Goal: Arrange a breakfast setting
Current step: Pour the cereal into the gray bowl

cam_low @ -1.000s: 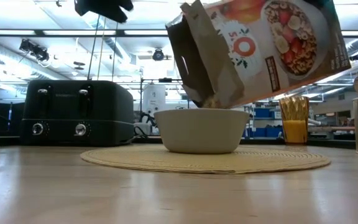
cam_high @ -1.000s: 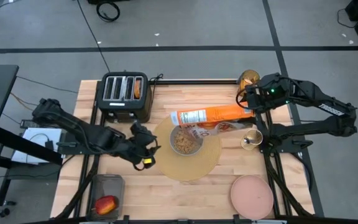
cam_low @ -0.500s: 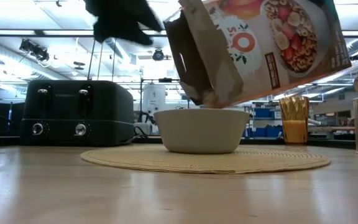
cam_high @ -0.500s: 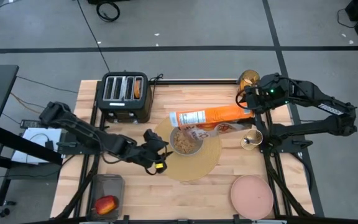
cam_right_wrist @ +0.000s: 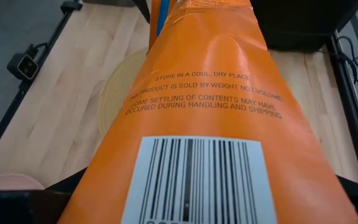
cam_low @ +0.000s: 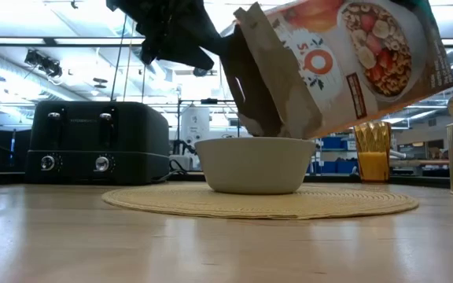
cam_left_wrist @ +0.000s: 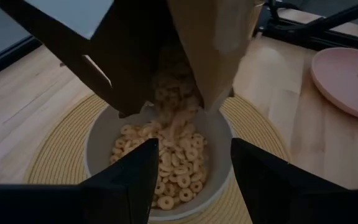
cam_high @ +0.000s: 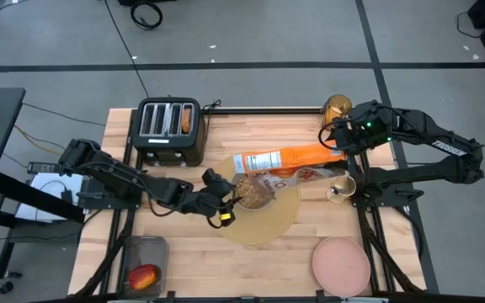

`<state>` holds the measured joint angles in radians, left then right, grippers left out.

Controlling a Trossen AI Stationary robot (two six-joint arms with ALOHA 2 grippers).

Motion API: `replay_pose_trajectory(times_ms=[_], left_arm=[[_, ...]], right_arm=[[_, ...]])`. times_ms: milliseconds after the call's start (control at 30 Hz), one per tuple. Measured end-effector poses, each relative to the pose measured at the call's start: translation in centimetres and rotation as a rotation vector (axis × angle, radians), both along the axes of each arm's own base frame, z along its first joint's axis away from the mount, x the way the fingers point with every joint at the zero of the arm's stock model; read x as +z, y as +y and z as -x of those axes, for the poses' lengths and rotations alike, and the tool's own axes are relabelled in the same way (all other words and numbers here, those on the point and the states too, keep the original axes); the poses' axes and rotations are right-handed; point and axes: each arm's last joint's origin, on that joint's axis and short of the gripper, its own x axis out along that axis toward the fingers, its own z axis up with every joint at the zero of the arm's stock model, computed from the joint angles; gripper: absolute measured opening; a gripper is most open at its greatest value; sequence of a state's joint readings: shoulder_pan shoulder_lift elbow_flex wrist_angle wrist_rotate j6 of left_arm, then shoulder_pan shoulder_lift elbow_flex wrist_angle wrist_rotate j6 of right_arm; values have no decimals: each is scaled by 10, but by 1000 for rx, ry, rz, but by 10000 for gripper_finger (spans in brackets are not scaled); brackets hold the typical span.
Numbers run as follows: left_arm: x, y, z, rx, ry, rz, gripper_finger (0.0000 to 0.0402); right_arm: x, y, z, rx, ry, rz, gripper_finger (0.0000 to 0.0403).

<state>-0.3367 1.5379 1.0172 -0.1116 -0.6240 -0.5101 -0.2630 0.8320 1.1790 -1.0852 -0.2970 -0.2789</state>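
A cream bowl (cam_high: 237, 200) half full of cereal rings stands on the round tan placemat (cam_high: 268, 223) at mid-table. An orange cereal box (cam_high: 280, 157) hangs over the bowl, tilted, with its open top down and cereal falling from it (cam_left_wrist: 173, 106). My right gripper (cam_high: 337, 141) is shut on the box. My left gripper (cam_high: 231, 202) is open just left of the bowl and above its rim (cam_low: 171, 35). Its fingers (cam_left_wrist: 123, 183) frame the bowl without touching it. My right gripper holds the cereal box by its bottom end (cam_high: 325, 151), coming from the table's right side and slanting down. The box (cam_right_wrist: 210, 124) covers the fingers in the right wrist view, so the kind of hold does not show. The box is lifted clear, its open top lowest, over the bowl.
A black toaster (cam_high: 169, 128) with a bread round in one slot (cam_high: 186, 120) stands at the far left. The amber glass (cam_high: 337, 107) is far right, with a wire holder and the spoon (cam_high: 341, 188) nearer. The pink plate (cam_high: 341, 265) lies near right, the apple (cam_high: 144, 276) near left in a tray.
My left gripper has gone toward the table's right and down, from beside the placemat's left edge to the bowl's left side, staying open. The cereal box stays tilted over the bowl in my right gripper.
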Motion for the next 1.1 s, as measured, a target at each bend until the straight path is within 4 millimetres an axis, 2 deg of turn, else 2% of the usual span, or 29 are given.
replay_pose_trajectory(times_ms=[433,700,933,1100], left_arm=[[3,0,-2,-3,-31,9,206],[4,2,-3,0,-40,3,206],[22,1,8,-29,-74,-9,206],[25,0,11,-34,-74,-9,206]], right_arm=[[4,4,7,24,-44,-82,293],[3,-1,-12,30,-53,-63,293],[-4,-5,-28,45,-7,-57,293],[2,-6,-33,59,-90,-45,293]])
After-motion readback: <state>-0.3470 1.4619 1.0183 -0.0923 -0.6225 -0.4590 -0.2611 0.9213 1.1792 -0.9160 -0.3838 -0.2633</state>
